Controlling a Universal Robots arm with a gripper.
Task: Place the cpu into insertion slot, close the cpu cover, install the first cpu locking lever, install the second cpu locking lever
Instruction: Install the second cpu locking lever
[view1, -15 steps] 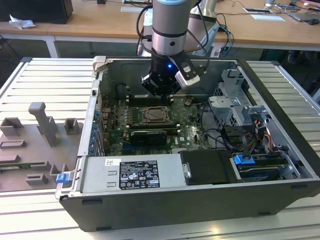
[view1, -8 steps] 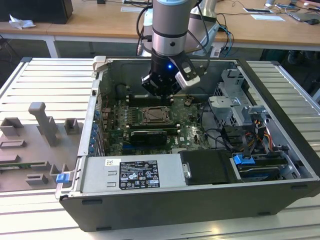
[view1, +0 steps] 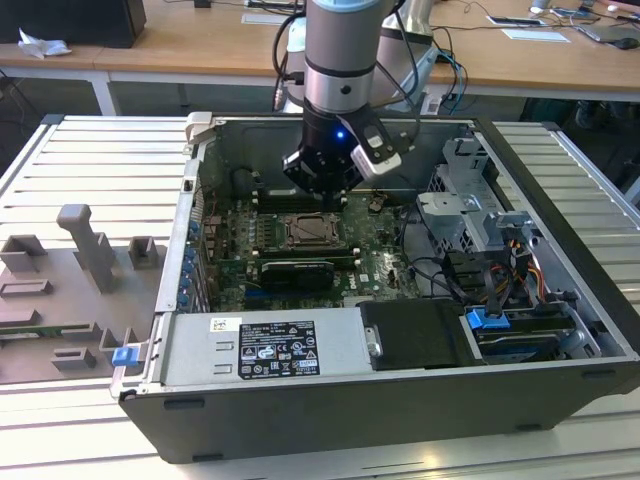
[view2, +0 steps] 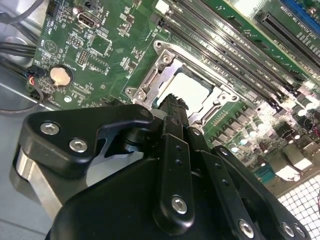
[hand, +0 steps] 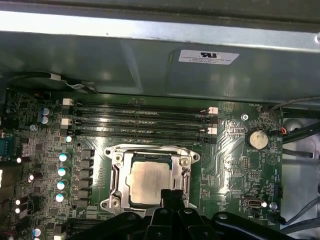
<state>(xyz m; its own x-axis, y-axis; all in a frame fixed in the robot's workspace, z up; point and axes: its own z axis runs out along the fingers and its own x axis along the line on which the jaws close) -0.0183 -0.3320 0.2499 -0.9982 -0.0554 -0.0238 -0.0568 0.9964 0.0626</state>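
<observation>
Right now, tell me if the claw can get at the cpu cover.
Probably yes. The claw hangs right at the edge of the cover, which lies flat around the cpu in the slot. Nothing stands between them in both wrist views; the memory slots sit off to one side.

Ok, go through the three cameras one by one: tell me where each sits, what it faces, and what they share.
Exterior view: off the arm, above the open computer case, looking down at the motherboard; the arm and gripper show.
First wrist view: on the arm, facing the cpu under the cpu cover; dark gripper parts show.
Second wrist view: on the arm, looking obliquely past the gripper body at the cpu.
Shared: both wrist views show the coin battery.
</observation>
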